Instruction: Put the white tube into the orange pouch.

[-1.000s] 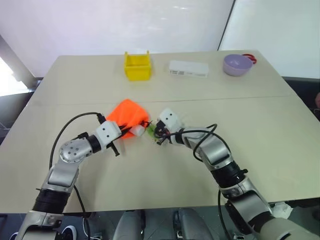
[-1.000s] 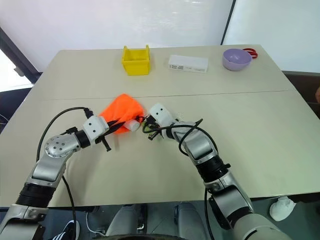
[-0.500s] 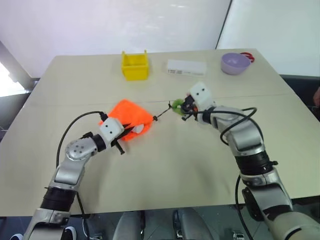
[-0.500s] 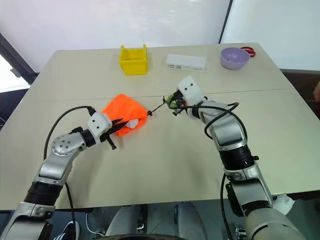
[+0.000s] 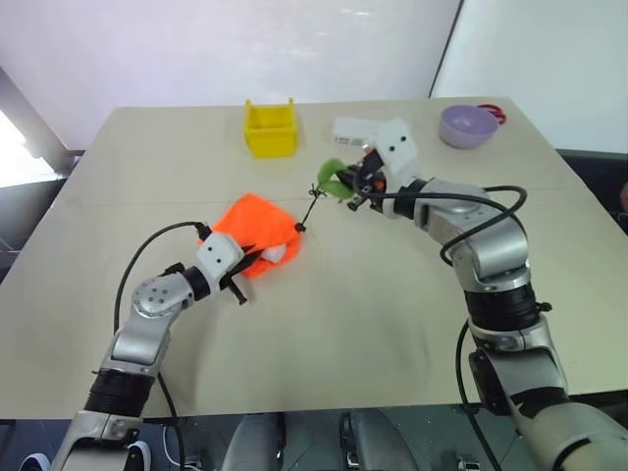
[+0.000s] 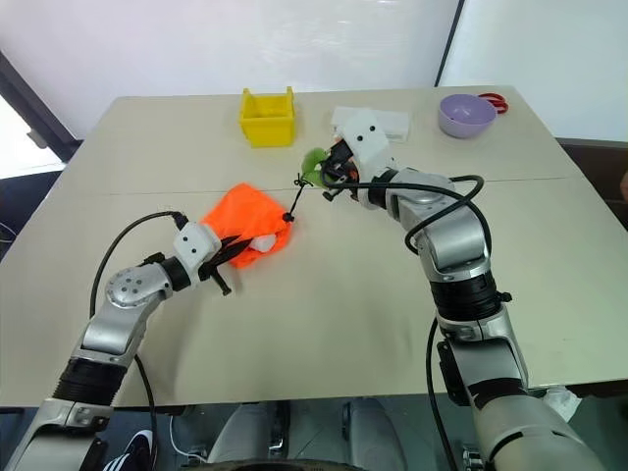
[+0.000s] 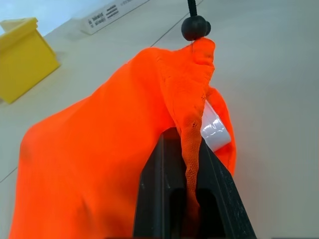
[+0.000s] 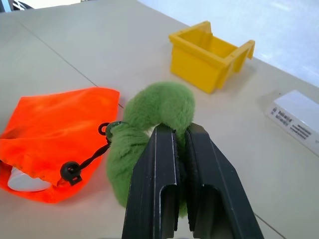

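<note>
While our left gripper [image 5: 251, 258] pinches the orange pouch [image 5: 257, 223] at its rim, the white tube [image 7: 213, 130] sits seemingly inside that mouth. Our right gripper [image 5: 351, 183], clamped on the green ring [image 8: 149, 129], holds the cord [image 5: 309, 204] up and away from the pouch.

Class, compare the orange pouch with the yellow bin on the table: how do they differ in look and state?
The orange pouch is soft, crumpled fabric lying on its side; the yellow bin is rigid plastic standing upright. The pouch is pinched by the left hand, while the bin stands untouched. The pouch shows something white at its mouth. Both rest on the table.
</note>
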